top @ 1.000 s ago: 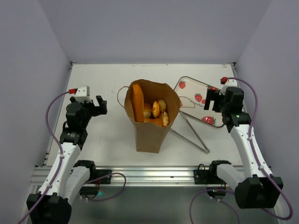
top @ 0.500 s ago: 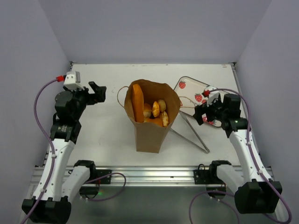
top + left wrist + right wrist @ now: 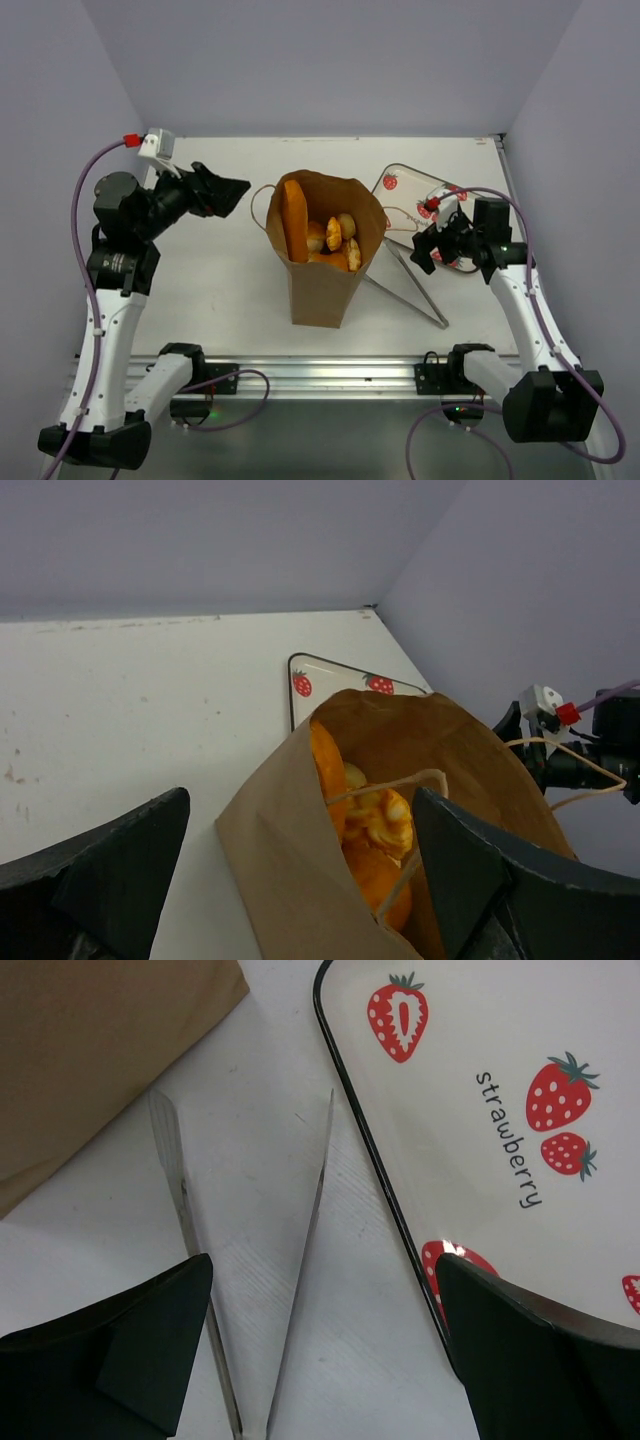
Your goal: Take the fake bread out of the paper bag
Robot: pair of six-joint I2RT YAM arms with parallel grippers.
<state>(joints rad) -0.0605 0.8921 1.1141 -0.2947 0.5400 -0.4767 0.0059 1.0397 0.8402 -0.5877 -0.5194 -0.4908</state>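
Left gripper [image 3: 232, 192]: jaws spread, empty, near bag [image 3: 320, 285] rim. You risk tipping tall bag if finger shoves wall; handle loop may snag. Bag upright mid-table, holds all bread [image 3: 295, 225]: baguette on end, rolls beside. Tongs [image 3: 415, 290] beside bag. Right gripper [image 3: 432, 250]: spread, empty, over tongs; may knock them. Tray [image 3: 398, 178]: no bread.

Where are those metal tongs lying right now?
In the overhead view, the metal tongs lie flat on the table right of the paper bag, beside the strawberry tray, below the open right gripper.
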